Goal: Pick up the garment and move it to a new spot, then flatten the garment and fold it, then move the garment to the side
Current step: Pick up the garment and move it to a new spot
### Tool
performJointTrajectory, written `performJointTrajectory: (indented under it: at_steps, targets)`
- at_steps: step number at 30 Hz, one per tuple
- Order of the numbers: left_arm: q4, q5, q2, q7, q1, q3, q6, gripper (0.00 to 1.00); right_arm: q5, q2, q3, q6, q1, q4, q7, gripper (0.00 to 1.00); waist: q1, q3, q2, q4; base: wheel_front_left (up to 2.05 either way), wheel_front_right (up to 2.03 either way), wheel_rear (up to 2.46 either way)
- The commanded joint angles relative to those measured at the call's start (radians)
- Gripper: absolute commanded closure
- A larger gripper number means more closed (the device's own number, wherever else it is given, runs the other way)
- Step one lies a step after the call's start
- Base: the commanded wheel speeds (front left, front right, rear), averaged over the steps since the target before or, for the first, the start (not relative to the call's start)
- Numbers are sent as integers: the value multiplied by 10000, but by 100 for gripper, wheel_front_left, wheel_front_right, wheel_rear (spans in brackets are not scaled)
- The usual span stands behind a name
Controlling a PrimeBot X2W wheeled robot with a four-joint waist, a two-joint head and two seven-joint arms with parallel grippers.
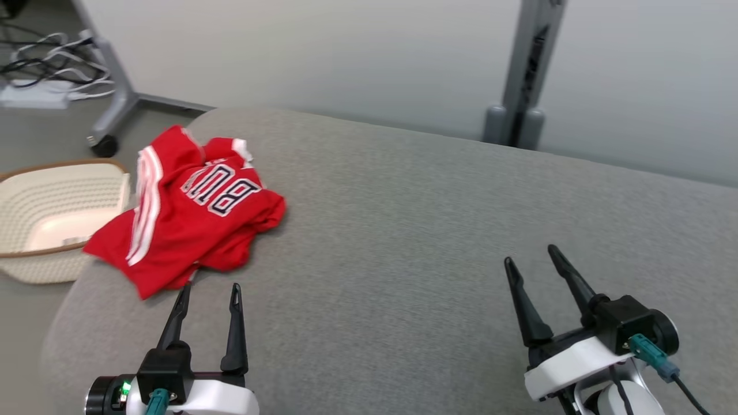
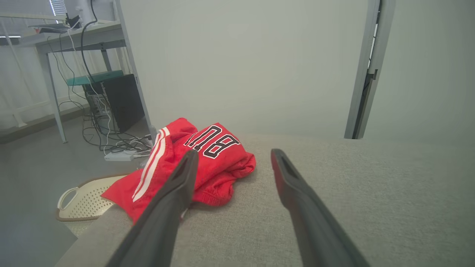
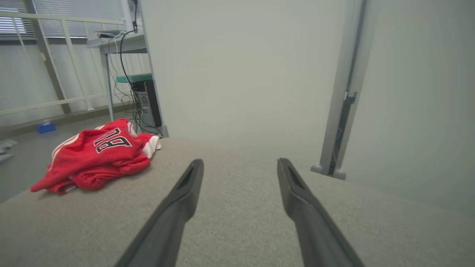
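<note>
Head view, garment (image 1: 190, 225) on grey surface (image 1: 432, 230), wall (image 1: 346, 52)

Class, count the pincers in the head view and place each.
2. Left pincer: lower left, open, near the red garment. Right pincer: lower right, open, above the grey surface.

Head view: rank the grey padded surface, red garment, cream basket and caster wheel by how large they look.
1. grey padded surface, by far the largest.
2. red garment.
3. cream basket, though the frame edge and the surface cut it off, so its place below the garment is unsure.
4. caster wheel.
</note>
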Motion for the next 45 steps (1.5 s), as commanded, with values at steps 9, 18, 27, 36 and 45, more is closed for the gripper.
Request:
performJointTrajectory:
  at_steps: [9,18,27,36,45]
  targets:
    - [-471,-47,21,-51,396,551,142,0,155,-93,939,17,-345,125,-25,0,0,-52,0,1617,0,0,0]
    - [-950,-270,25,-51,850,847,509,0,371,-82,1694,17,-1021,602,-26,0,0,38,0,1752,0,0,0]
    - [-913,-361,26,-51,982,930,508,0,505,-79,1691,17,-823,721,-26,0,0,-125,0,1675,0,0,0]
    - [-760,-768,28,-50,586,1293,-81,0,-47,-79,1318,17,-776,385,-26,0,0,177,0,1597,0,0,0]
    - [510,-1162,313,-41,-1619,1675,-1804,0,-1154,-392,575,17,-940,-404,217,0,0,1615,0,1649,0,0,0]
